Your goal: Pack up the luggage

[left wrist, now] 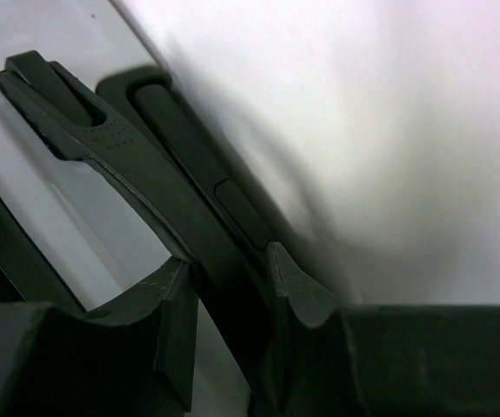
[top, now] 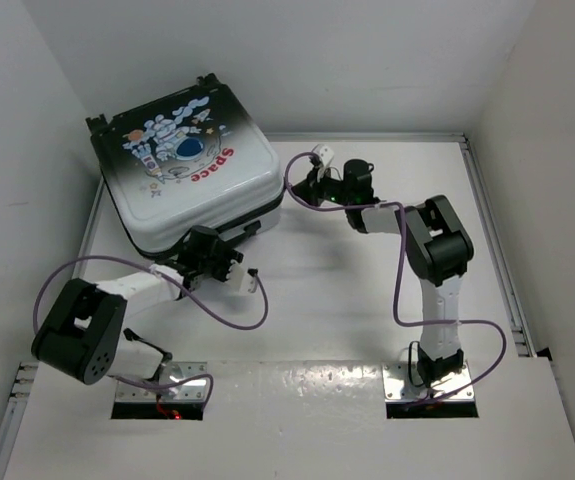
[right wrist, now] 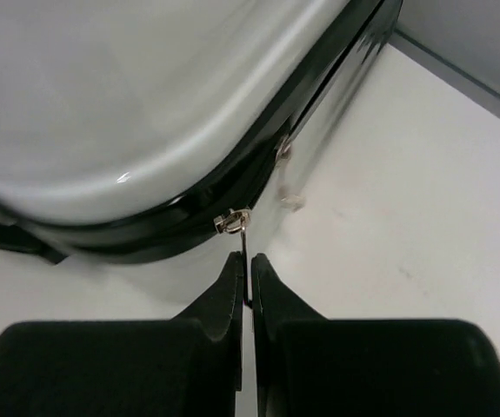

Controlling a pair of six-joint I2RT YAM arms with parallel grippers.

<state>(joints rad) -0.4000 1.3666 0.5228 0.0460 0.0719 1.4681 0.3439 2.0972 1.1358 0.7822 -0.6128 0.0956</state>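
While luggage [top: 192, 170] lies shut, print up, upper left of top view on table [top: 367, 300], step in hand judged zip closure. Right pincer [right wrist: 246, 278] closed tight on zipper pull [right wrist: 244, 243], lower centre of wrist view. Left pincer [left wrist: 228, 261] part open astride side handle [left wrist: 136, 165]; firm clamp not confirmable. Advice: draw pull along seam line, no upward tug; left arm braces shell against sliding.
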